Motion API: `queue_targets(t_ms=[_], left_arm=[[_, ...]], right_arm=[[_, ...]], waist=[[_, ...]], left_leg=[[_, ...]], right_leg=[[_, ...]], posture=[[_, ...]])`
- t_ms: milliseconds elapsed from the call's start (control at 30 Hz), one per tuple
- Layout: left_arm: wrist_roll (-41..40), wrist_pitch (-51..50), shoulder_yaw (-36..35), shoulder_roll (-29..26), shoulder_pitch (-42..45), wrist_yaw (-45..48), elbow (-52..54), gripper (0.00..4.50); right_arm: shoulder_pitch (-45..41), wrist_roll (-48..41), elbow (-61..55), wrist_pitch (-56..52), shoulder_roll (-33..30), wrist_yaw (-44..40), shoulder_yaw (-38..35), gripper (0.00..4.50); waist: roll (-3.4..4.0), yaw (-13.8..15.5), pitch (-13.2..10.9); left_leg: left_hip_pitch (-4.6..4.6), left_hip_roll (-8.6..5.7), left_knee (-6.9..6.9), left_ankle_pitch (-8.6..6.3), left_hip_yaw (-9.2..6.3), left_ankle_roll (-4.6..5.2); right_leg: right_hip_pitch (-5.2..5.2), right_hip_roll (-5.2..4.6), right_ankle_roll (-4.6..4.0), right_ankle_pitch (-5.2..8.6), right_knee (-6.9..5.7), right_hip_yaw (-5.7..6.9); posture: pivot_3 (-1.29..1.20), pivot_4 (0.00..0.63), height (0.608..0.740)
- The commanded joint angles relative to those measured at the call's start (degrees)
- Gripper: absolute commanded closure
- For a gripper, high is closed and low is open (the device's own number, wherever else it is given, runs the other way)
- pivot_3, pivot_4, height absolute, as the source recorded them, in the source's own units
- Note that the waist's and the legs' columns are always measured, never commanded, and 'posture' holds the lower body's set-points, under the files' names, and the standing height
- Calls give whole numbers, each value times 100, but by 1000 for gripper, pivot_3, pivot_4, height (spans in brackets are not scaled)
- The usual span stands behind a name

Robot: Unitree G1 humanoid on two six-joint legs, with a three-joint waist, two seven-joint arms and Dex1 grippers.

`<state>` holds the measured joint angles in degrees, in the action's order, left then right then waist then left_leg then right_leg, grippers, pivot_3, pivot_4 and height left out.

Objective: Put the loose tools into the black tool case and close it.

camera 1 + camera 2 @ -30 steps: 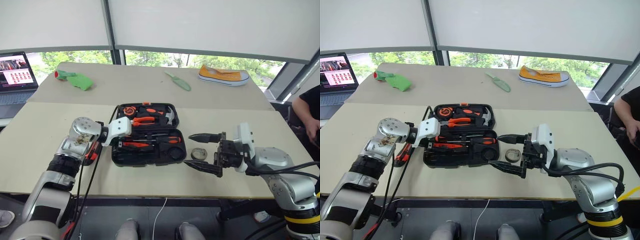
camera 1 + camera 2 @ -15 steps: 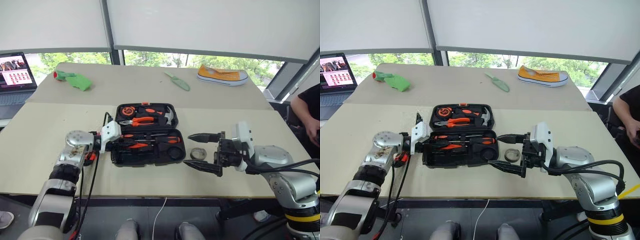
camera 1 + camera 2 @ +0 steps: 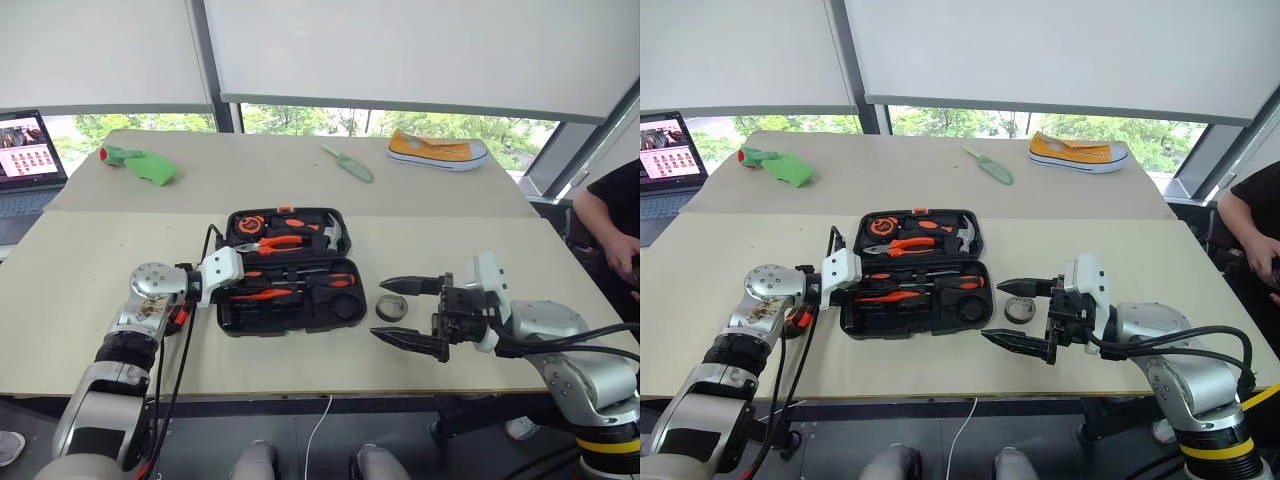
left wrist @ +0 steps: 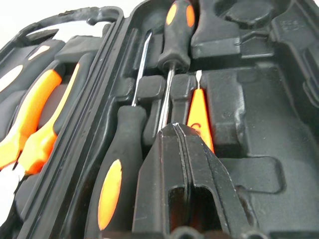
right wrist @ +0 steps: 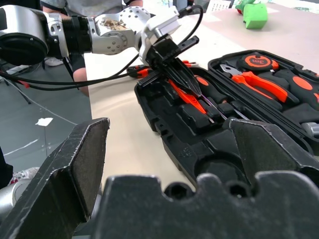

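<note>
The left gripper has its two black fingers pressed flat together, tips down inside the near tray of the black tool case; they hold nothing that can be made out, though the tips sit right on the metal shaft of a black-and-orange screwdriver, and whether they touch it is hard to judge. Just beside that shaft lie a slim all-orange screwdriver and a second black-and-orange screwdriver, each in its moulded slot. The case lies open and flat on the near table, its far half carrying orange-handled pliers. An orange-black utility knife lies on the table just left of the case, partly behind the left wrist. To the right of the case, the small dark tape roll rests loose on the table. Beside it the right gripper hovers with its fingers spread wide and empty, pointing left, one finger on the far side of the roll and one nearer. On the far table lie a green trowel, a yellow shoe and a green cloth; a laptop stands at far left.
</note>
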<state>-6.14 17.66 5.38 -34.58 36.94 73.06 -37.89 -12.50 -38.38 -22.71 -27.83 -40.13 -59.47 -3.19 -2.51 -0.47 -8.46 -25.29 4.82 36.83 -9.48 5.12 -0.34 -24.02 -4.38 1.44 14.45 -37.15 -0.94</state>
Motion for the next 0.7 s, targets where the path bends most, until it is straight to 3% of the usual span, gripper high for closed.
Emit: queue_targets(t_ms=[33, 267, 700], left_arm=[[250, -207, 197, -236, -174, 122, 65, 4466], [892, 504, 667, -348, 301, -17, -524, 4466], [153, 733, 123, -158, 447, 177, -785, 4466]], right_arm=[[-99, -2, 50, 170, 39, -68, -73, 0], [-261, 157, 401, 353, 159, -208, 31, 0], [-427, 489, 974, 829, 399, -441, 176, 0]], waist=[[0, -23, 0], [10, -20, 8], [14, -23, 9]], left_leg=[[0, 0, -1, 0, 0, 1], [12, 0, 0, 1, -1, 0], [-1, -1, 0, -2, 0, 4]], right_leg=[[0, 1, 0, 0, 0, 0], [9, 2, -1, 0, -2, 0], [-4, 3, -1, 0, -2, -2]], posture=[[0, 150, 740], [0, 150, 740], [0, 150, 740]])
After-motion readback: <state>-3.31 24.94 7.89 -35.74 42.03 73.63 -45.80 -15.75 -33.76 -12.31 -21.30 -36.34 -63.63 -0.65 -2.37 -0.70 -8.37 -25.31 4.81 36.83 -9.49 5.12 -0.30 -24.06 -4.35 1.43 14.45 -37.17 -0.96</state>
